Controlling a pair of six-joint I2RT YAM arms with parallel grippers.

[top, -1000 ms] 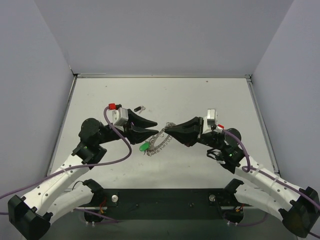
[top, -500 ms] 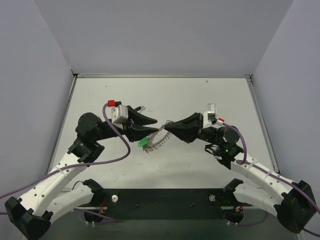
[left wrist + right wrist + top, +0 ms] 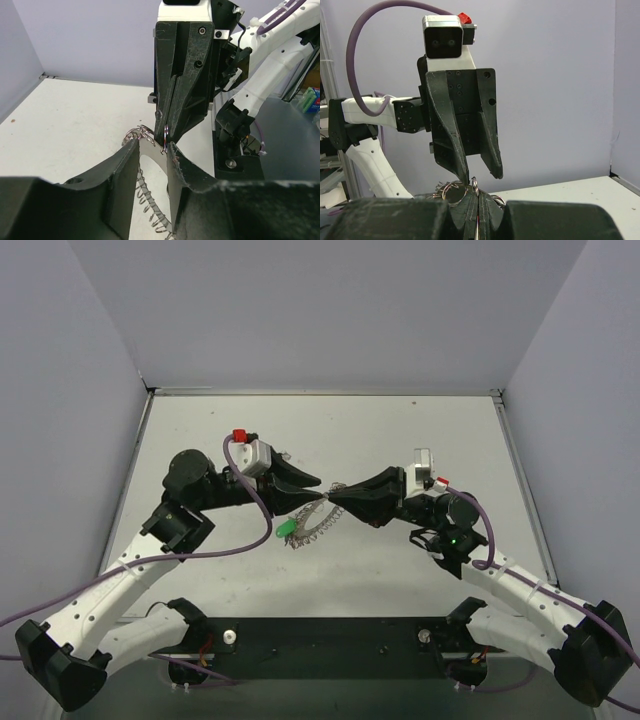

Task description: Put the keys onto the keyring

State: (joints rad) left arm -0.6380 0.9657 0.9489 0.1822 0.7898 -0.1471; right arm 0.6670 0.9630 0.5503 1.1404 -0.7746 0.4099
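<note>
The keyring (image 3: 316, 521), a flat silvery ring with a coil-like rim, hangs tilted between the two grippers; its rim shows in the left wrist view (image 3: 148, 197). A green key (image 3: 287, 530) hangs at its lower left end. My right gripper (image 3: 332, 499) is shut on the ring's upper edge, and a small split ring (image 3: 475, 184) sticks up from its fingertips (image 3: 476, 192). My left gripper (image 3: 312, 492) is open, its fingers (image 3: 131, 150) straddling the ring's flat part just before the right fingertips. The blue and red keys are not clearly visible.
A small dark-headed silver key (image 3: 284, 453) lies on the white table (image 3: 400, 430) just behind the left wrist. Grey walls close the table on three sides. The arm bases and purple cables fill the near edge.
My left arm has swung up and to the right, bringing its open fingers closer around the ring at the right fingertips. The right gripper has not moved and stays shut.
</note>
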